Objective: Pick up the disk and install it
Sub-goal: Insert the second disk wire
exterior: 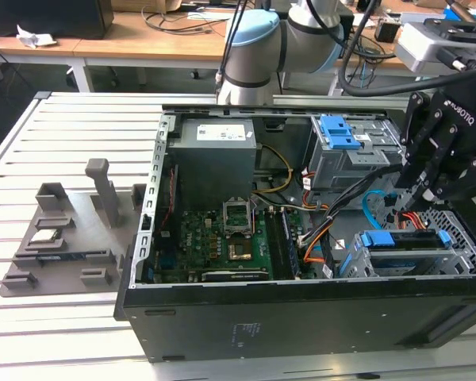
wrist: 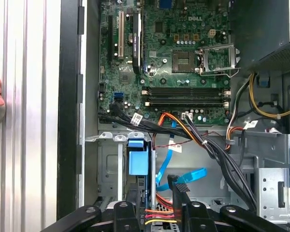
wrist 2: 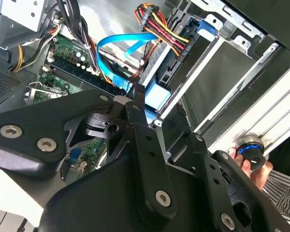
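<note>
Item: open computer case (exterior: 222,317), lying on its side on a slatted metal table (exterior: 63,127).

Disk (exterior: 401,240): seated on edge in the grey cage (exterior: 460,258) at the case corner nearest the exterior view's right. Its blue frame faces up. In the first wrist view the blue end (wrist: 137,162) stands in the cage slot; in the second wrist view it shows pale blue (wrist 2: 157,99) beside the cage wall.

Gripper (exterior: 416,194): black, hanging just above that cage, right over the disk. Whether it is clamped on the disk or free of it cannot be told.

Cables: flat blue ribbon (wrist: 188,176) and a red-yellow-orange bundle (wrist 2: 159,29), both close beside the disk.

Motherboard (exterior: 222,238): green, on the case floor, empty socket in the middle.

Second cage with blue latch (exterior: 345,131): far side of the case.

Grey holder (exterior: 63,230): on the table at the exterior view's left, well apart from the case.

A person's hand (wrist 2: 249,162): at a round knob outside the case wall.
</note>
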Controlling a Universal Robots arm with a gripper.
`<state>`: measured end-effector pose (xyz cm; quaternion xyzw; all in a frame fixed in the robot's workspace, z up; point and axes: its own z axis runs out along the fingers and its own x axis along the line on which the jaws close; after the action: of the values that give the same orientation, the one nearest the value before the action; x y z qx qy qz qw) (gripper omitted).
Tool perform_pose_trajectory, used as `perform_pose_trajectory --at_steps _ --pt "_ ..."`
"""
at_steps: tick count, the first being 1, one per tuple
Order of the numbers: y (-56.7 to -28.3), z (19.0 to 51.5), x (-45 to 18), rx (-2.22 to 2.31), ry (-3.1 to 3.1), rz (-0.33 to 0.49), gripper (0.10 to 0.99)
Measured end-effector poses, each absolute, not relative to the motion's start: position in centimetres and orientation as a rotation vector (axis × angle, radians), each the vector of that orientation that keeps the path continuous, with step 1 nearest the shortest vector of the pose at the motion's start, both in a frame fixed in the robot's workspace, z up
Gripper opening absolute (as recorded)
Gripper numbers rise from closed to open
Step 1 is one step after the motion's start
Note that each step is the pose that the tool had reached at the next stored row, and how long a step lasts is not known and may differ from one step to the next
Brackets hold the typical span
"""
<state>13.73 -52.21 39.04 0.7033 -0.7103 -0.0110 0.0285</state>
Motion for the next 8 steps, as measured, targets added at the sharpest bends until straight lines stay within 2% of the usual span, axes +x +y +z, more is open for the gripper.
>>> perform_pose_trajectory --at_steps 8 --pt "-50.9 38.2 13.4 2.175 -2.187 -0.034 0.420"
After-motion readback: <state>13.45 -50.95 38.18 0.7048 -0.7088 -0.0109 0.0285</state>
